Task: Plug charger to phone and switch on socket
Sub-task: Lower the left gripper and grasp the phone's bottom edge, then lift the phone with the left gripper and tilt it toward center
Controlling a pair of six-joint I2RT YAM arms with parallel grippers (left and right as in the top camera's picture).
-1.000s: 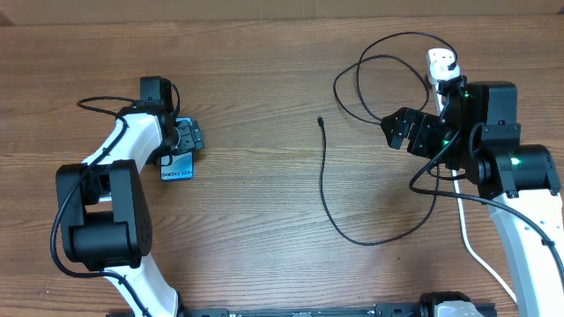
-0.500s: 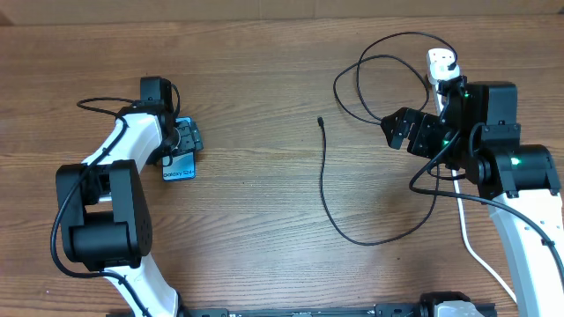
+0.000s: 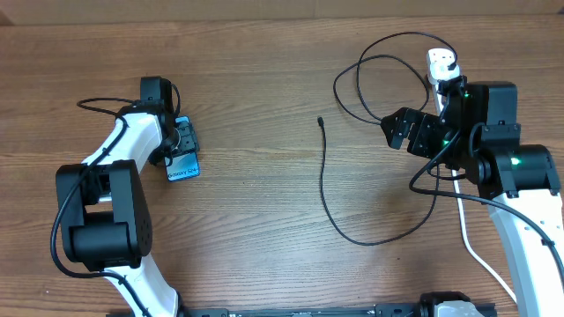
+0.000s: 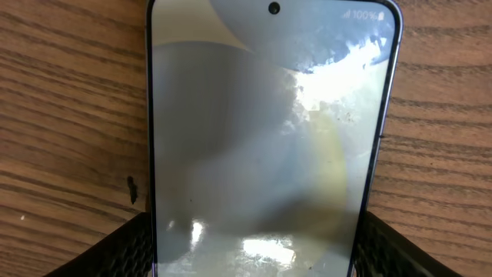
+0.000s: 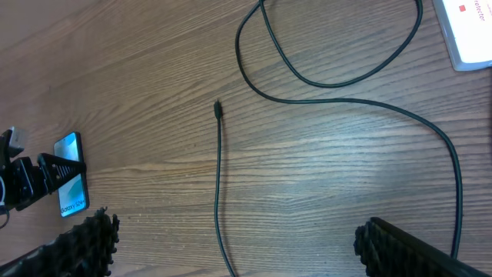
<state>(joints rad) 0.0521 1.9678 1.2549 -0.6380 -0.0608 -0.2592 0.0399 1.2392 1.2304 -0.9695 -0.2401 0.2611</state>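
Overhead: left claw (image 3: 183, 145) straddled the phone (image 3: 183, 169) at 9 o'clock, couldn't tell if clamped; right claw (image 3: 395, 130) gaped at 3 o'clock. Off-centre squeeze risked spinning the phone, misaligning its port for the charger (image 5: 219, 169).

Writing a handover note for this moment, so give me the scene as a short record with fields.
phone: flat on the table, screen up, left side
left pincer: straddling the phone, one finger at each long edge; firm grip unclear
charger: lying in loose loops on the table
connector tip: free, well apart from the phone
socket: far right of the table
right pincer: open, empty, near the charger's loops
charger in phone: not yet
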